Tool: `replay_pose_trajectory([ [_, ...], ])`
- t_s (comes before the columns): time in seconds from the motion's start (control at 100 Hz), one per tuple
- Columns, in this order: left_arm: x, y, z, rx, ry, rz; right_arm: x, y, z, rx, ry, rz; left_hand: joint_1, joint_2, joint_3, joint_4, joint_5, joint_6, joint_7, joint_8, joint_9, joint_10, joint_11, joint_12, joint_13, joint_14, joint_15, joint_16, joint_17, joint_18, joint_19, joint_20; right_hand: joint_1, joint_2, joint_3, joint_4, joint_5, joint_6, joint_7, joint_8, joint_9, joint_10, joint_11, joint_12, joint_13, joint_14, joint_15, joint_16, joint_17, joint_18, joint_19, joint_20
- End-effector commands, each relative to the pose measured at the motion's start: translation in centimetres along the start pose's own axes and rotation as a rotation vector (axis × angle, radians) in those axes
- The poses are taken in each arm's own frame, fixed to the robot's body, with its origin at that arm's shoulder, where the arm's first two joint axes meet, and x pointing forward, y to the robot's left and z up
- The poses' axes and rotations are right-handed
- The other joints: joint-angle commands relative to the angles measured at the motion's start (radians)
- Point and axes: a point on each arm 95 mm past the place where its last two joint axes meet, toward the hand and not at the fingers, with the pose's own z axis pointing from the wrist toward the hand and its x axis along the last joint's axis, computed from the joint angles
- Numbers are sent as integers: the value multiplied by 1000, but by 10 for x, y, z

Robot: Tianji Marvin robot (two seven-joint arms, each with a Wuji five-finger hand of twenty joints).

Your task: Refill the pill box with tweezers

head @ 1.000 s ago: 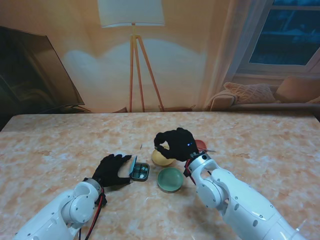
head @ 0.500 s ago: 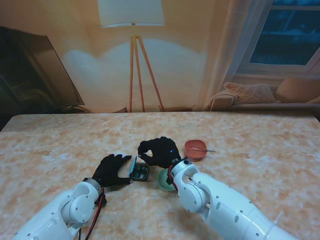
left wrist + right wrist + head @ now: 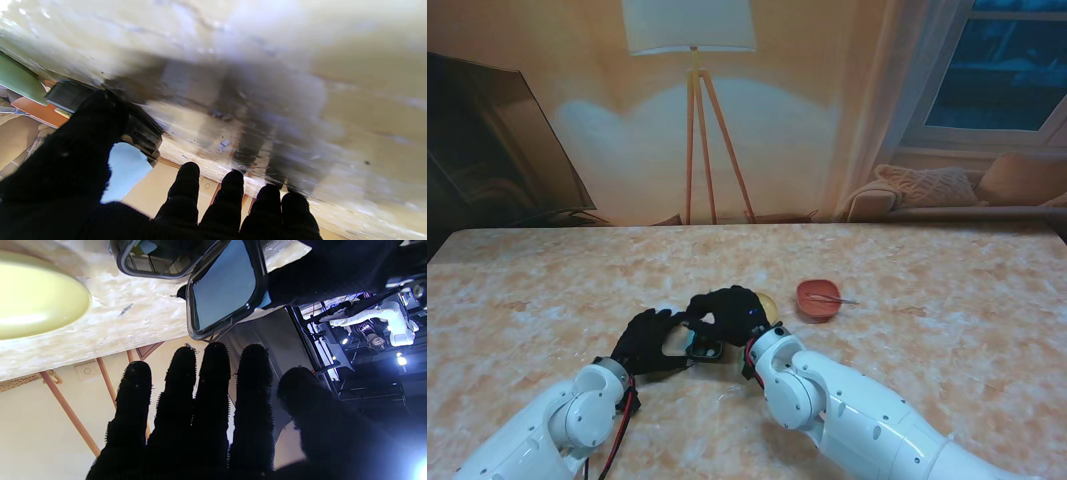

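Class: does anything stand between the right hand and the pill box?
Nothing visible does. The right hand hangs over the pill box, which the left hand steadies by its raised lid. The yellow bowl sits off to one side.

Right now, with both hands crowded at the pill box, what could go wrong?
1. The right hand hangs over the open pill box, close to the left hand at the lid; the hands could collide or knock the lid shut.
2. The tweezers appear to lie on the red dish, and the right hand looks empty, so it may reach the box without the tool.
3. The yellow bowl sits close by and could get bumped.
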Motion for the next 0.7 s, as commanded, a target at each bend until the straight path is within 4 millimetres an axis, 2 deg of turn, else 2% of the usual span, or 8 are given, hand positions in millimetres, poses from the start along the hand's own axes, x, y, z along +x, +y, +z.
replay_pose_trajectory([
  [0.0, -1, 27, -7, -76, -9, -19, 3, -9, -1, 33, -1, 8, 4, 15, -16, -14, 20, -13, 6, 11, 13, -40, 58, 24, 52, -32, 72, 20, 89, -40, 156, 46, -21, 47, -21, 20, 16, 3, -10, 13, -11, -12, 7, -11, -14, -22, -5, -11, -15, -3, 6, 7],
  [0.69, -3, 27, -9, -61, -10, -20, -28, -33, -12, 101, -110, 40, 5, 15, -14, -14, 31, -7, 8, 14, 14, -41, 62, 26, 53, -32, 74, 21, 90, -41, 157, 46, -24, 99, -66, 44, 91, 19, -30, 50, 46, 7, 36, -4, 34, 1, 38, 5, -6, 14, 42, 28],
])
